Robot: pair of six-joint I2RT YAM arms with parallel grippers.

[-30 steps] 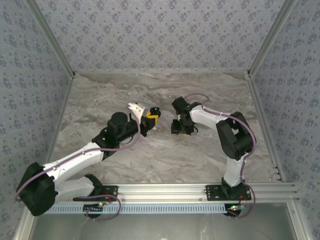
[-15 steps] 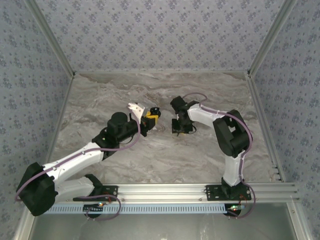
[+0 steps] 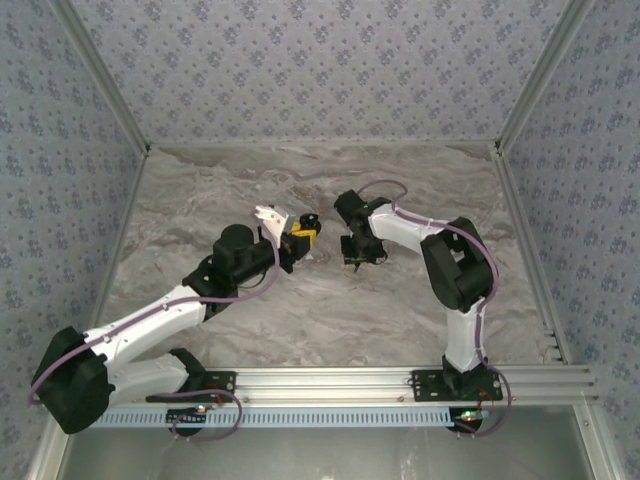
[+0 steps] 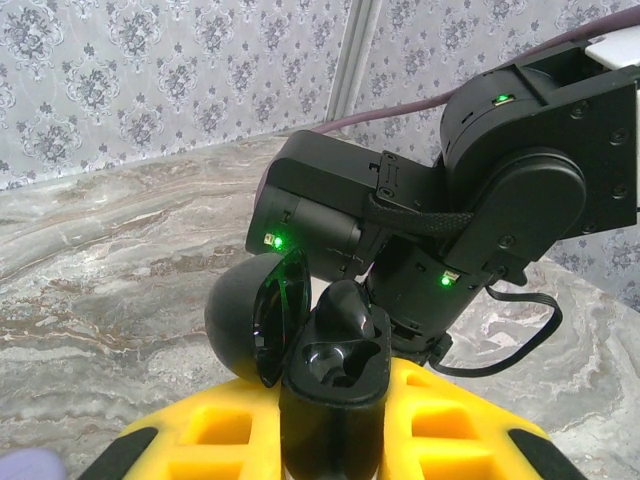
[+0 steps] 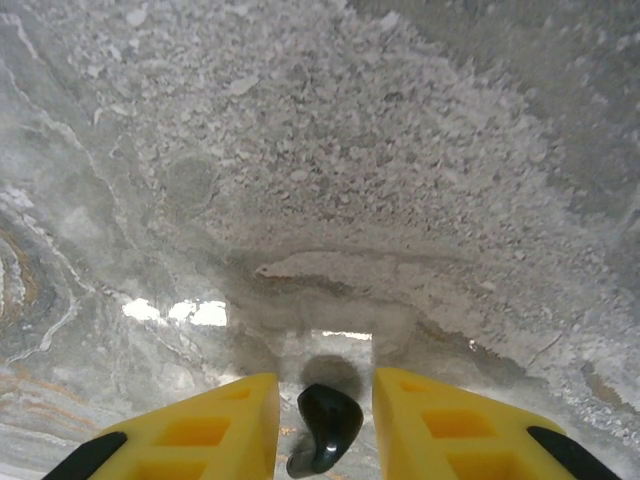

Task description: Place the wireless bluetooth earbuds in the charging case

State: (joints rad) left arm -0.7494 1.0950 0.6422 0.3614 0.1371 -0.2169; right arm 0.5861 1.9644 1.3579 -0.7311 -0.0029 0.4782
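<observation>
Left wrist view: charging case point(image 4: 335, 400) is held lid-open, clamped between the left jaws; the front well looks empty, and something dark may be seated in the back one, can't be called for sure

Right wrist view: one earbud point(image 5: 326, 428) is seen between the right jaws, on or just over the tabletop point(image 5: 330, 150); the jaws sit close on both sides, but pinched or not can't be told

Progress: midway at best, it's reckoned. The case is opened and presented, this earbud not yet seated

To do: earbud to be carried to the case, roughly 9 o'clock of the right jaws from above, then dropped into the empty well

Left arm point(image 3: 150, 325): stretched from 7 o'clock toward 1 o'clock

Right arm point(image 3: 455, 270): raised from 5 o'clock, folded back toward 9 o'clock
</observation>
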